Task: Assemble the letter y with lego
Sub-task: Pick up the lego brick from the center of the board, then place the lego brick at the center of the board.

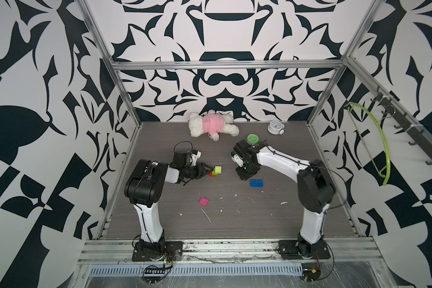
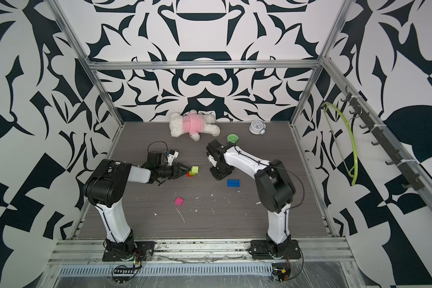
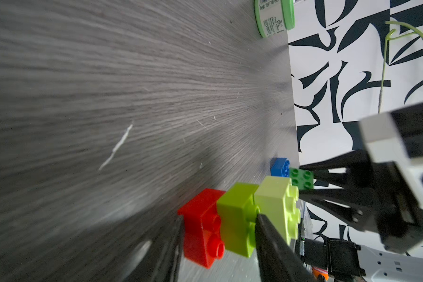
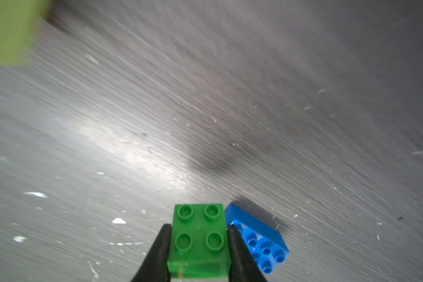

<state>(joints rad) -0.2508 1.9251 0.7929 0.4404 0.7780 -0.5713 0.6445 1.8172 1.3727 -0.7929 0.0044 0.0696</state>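
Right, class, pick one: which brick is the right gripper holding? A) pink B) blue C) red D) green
D: in the right wrist view the right gripper is shut on the green brick, its jaws against two sides, while the blue brick lies loose beside it.

Both top views: high over the front edge, facing down and toward the back wall, far off, whole table shown. Left wrist: low, close, looking across the table past stacked bricks. Right wrist: close, angled down. Both wrist views share blue brick and green brick.
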